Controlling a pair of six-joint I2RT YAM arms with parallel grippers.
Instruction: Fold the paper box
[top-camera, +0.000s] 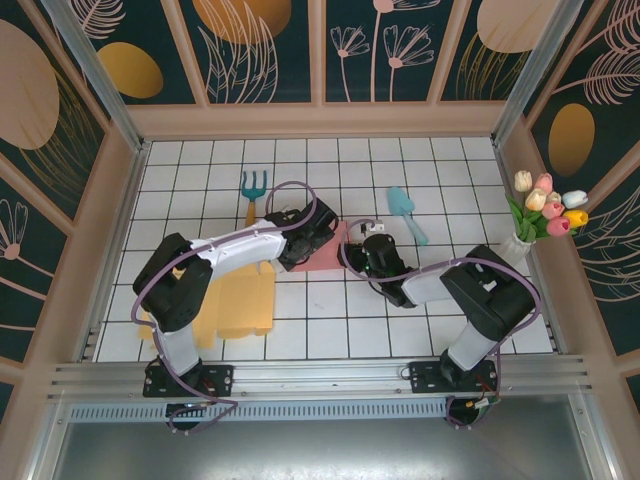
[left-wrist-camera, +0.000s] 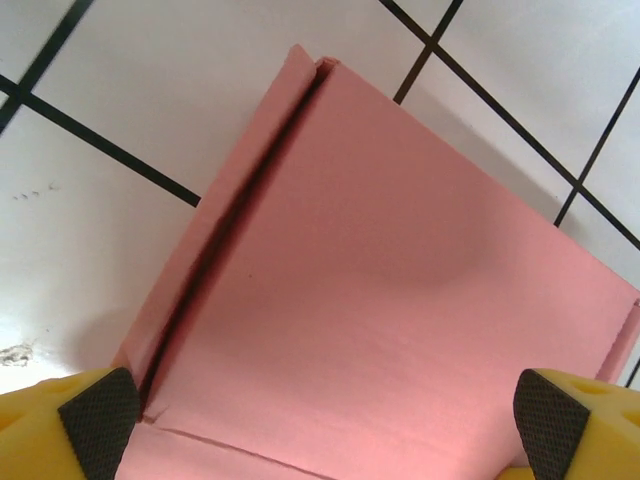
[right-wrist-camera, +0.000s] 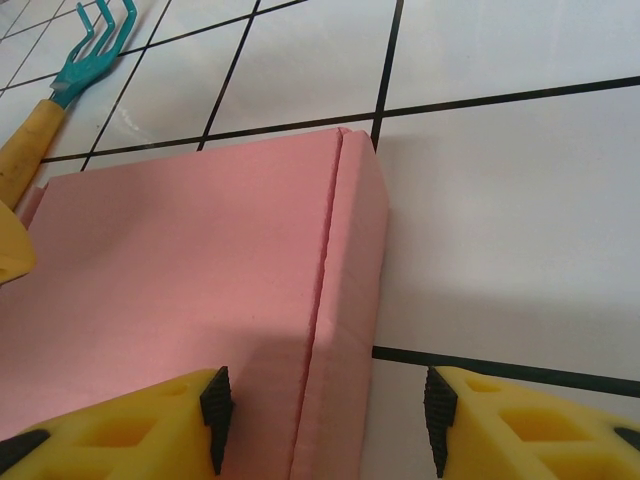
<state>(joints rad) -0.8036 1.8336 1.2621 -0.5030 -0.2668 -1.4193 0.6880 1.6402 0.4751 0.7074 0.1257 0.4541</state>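
Left gripper — jaws spread wide, poised above the pink paper box, grasping nothing. The box lies mid-table between the arms, top panel down, with a dark gap along its left seam. Right gripper — jaws apart, straddling the box's right wall; contact unclear from this angle. Step judged: closing the last seam. Next: press that seam squarely without shoving the box.
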